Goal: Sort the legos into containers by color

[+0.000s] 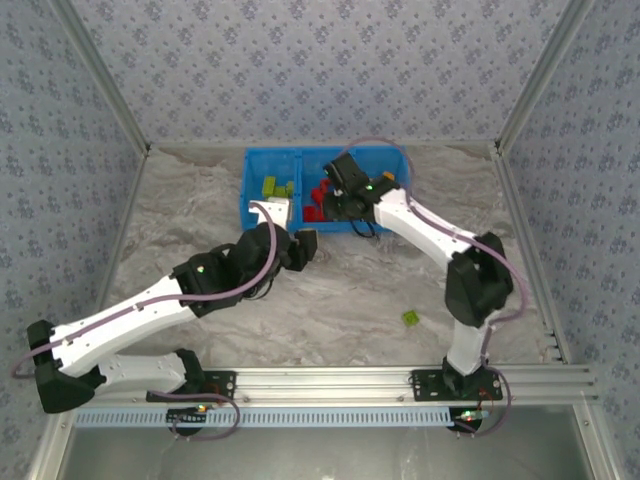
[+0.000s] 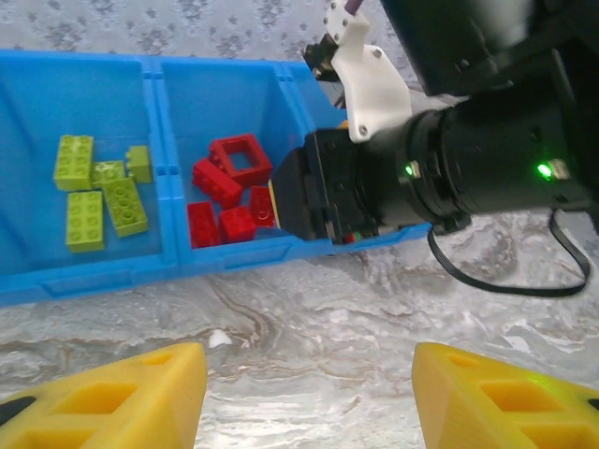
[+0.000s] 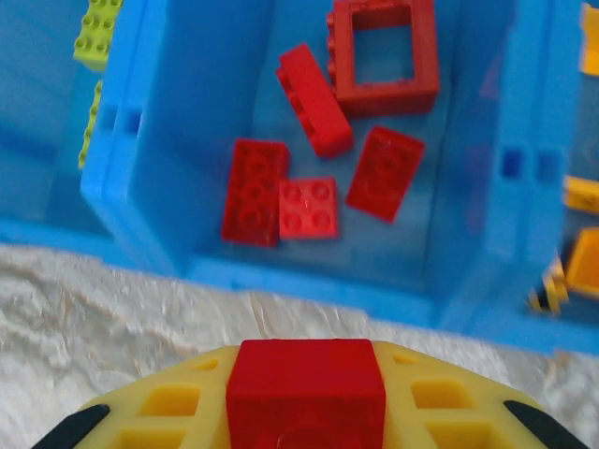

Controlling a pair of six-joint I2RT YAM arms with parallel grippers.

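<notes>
Top external view gives me the marbled desk (image 1: 330,300) first, with the long blue bin (image 1: 255,160) at its 12 o'clock edge, three compartments side by side. Both arms reach toward it. The left arm (image 1: 150,305) comes up from 7 o'clock, and the right arm (image 1: 470,280) rises from 5 o'clock and folds back toward the bin's near wall.

On the left wrist camera my left hand (image 2: 304,402) hangs over bare desk a little short of the bin. It is released, its yellow fingers (image 2: 112,398) wide apart with nothing between them. On the right wrist camera my right hand (image 3: 305,407) is clenched on a red brick (image 3: 305,374), close by the near wall of the middle compartment, at 6 o'clock from the reds lying inside.

That middle compartment holds one hollow red frame (image 3: 384,95) toward 12 o'clock and four red blocks (image 3: 253,192) nearer me, some touching. The 9 o'clock compartment holds a handful of green bricks (image 2: 84,220), bunched together. Some orange bricks (image 3: 585,257) peek in from the 3 o'clock compartment, too cropped for me to count.

One loose green brick (image 1: 410,318) lies alone on the desk at about 4 o'clock, well apart from the bin and just beside the right arm.
</notes>
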